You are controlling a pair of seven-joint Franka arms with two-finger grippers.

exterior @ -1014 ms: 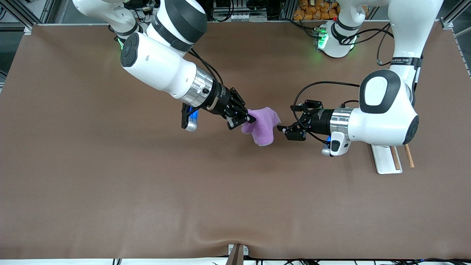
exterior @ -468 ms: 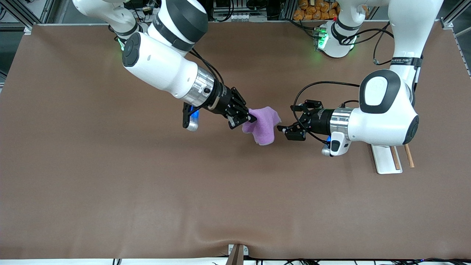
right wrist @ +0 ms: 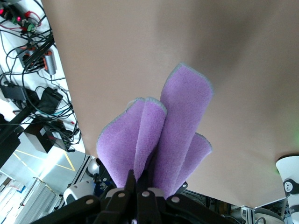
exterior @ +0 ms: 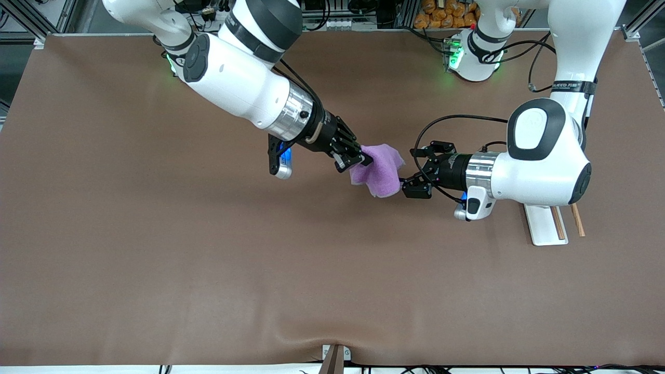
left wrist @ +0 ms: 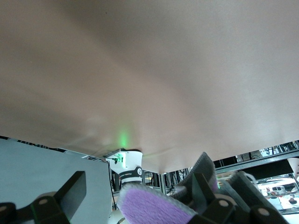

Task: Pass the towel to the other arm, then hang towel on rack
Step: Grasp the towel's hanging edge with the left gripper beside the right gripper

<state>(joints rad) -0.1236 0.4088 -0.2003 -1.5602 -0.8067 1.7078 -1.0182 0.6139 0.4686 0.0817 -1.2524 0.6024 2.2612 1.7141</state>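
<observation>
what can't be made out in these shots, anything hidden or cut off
- Rack: front view, the left arm covers most of it; only the base end and rod tips show.
- Towel: front view, whether it touches the left end effector is unclear where they overlap.
- Left wrist view: the frame edge cuts the towel.
- Right wrist view: the right end effector hides the pinched part of the towel.

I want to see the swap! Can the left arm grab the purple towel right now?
Probably yes. The towel hangs up in the air from the shut right gripper, and the left gripper is open right beside its free edge, with nothing between them. It just has to close.
</observation>
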